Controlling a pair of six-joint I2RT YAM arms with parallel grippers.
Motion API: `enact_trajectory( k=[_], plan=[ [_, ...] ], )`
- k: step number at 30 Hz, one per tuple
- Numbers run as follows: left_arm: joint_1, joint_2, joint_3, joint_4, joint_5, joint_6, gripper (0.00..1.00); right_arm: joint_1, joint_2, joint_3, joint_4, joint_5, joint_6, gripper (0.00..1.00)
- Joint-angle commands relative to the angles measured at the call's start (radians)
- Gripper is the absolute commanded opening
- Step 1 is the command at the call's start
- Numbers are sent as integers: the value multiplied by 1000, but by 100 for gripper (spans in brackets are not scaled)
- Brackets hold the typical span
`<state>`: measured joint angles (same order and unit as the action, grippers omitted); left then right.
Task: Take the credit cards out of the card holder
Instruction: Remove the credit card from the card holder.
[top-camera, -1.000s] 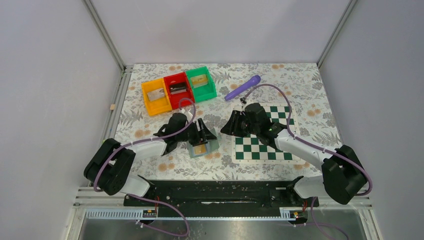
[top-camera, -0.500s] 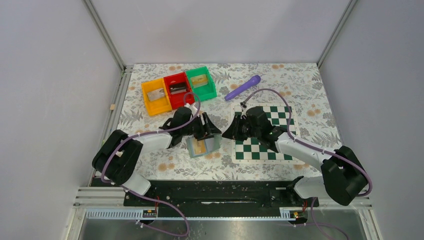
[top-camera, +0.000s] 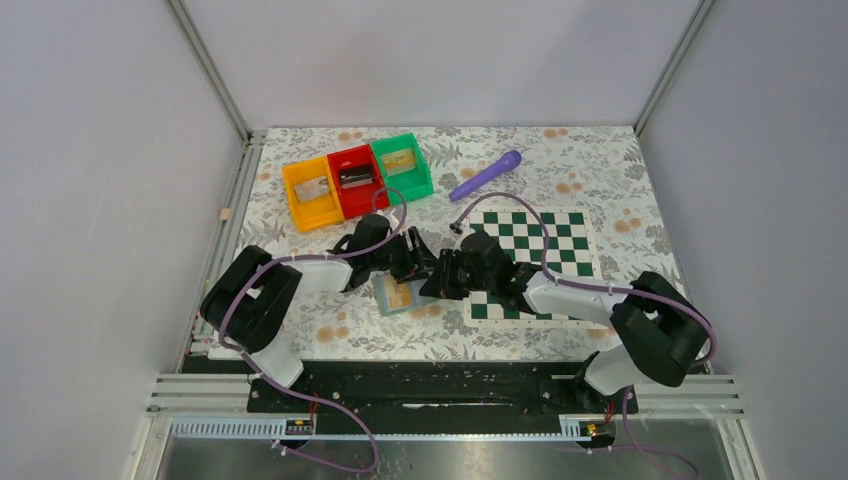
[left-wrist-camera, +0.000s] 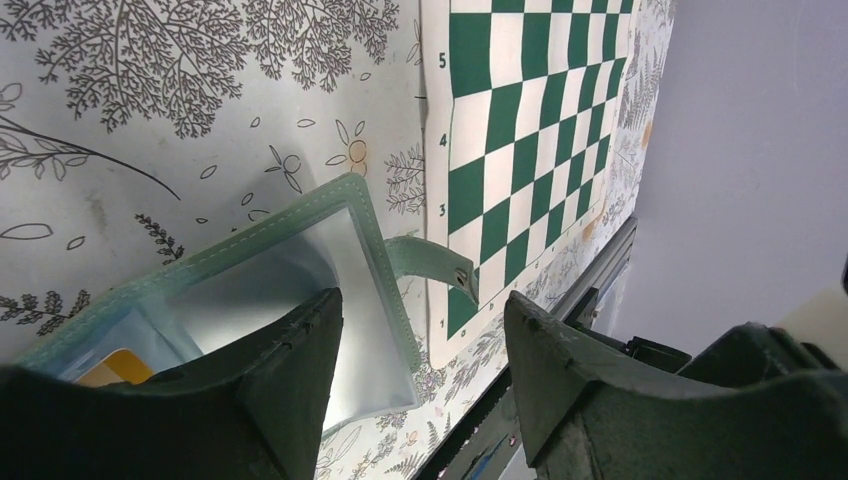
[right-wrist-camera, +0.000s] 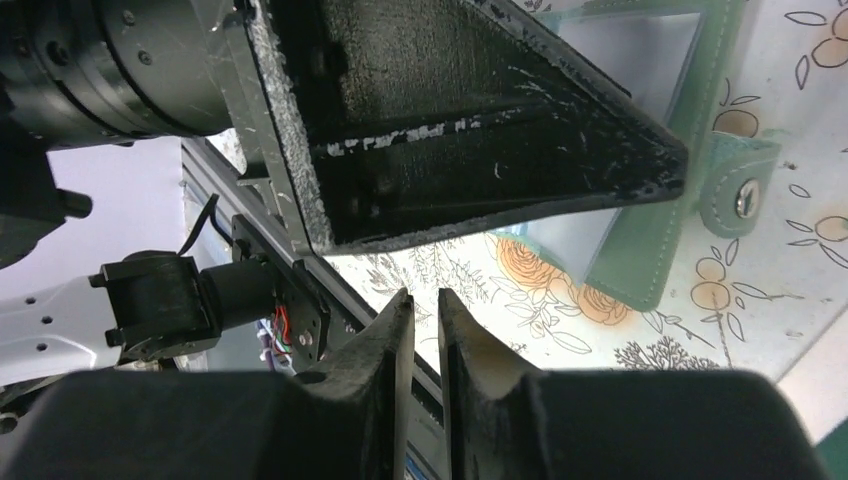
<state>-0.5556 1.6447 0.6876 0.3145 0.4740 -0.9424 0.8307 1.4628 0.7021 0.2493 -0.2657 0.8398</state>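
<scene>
The card holder (top-camera: 384, 298) lies spread open on the floral table, light-blue inside with a teal edge (left-wrist-camera: 372, 250). One yellowish credit card (top-camera: 402, 295) shows in its pocket, a corner (left-wrist-camera: 118, 365) peeking out in the left wrist view. My left gripper (top-camera: 418, 265) is open over the holder's right panel, one finger (left-wrist-camera: 290, 370) above the panel and the other beyond its edge. My right gripper (right-wrist-camera: 424, 297) hovers close beside the holder's right edge (right-wrist-camera: 655, 250), its jaws open by only a thin slit with nothing between them.
The holder's snap strap (left-wrist-camera: 432, 262) sticks out toward the green-and-white chessboard (top-camera: 545, 250). Orange (top-camera: 312, 192), red (top-camera: 355, 178) and green (top-camera: 403, 165) bins stand at the back left, a purple tool (top-camera: 487, 175) behind the board. The two grippers are almost touching.
The right arm has swung left off the chessboard to the holder's right edge, and its jaws have narrowed. The left gripper has shifted right over the holder, still open.
</scene>
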Motion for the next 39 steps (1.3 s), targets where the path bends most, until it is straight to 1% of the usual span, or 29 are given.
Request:
enact_trajectory(
  k=[1, 5, 8, 10, 13, 16, 20, 24, 26, 31, 36, 39],
  plan=[
    [-4, -14, 42, 4, -6, 14, 60, 27, 49, 37, 84, 95, 33, 22],
    [12, -47, 86, -122, -51, 25, 60, 27, 101, 13, 122, 139, 44, 21],
    [48, -98, 111, -169, -64, 26, 60, 27, 158, 1, 167, 140, 55, 21],
    [70, -135, 152, -261, -85, 57, 61, 27, 187, -11, 194, 146, 70, 21],
    [86, -201, 188, -423, -187, 130, 61, 25, 205, -23, 194, 176, 84, 21],
    [93, -297, 145, -524, -310, 160, 61, 25, 216, -21, 181, 195, 90, 20],
    [99, -404, 28, -538, -361, 146, 57, 24, 234, -1, 177, 165, 92, 22],
    [99, -444, -55, -524, -360, 139, 51, 24, 233, 49, 154, 102, 68, 26],
    [99, -444, -80, -521, -358, 139, 46, 21, 227, 80, 127, 78, 49, 27],
    [104, -442, -106, -554, -412, 160, 42, -8, 266, 151, 104, -9, 32, 28],
    [112, -417, -122, -538, -398, 162, 39, -27, 330, 187, 100, -55, 26, 28],
    [118, -399, -137, -521, -390, 162, 34, -27, 362, 210, 82, -62, 19, 28]
  ],
)
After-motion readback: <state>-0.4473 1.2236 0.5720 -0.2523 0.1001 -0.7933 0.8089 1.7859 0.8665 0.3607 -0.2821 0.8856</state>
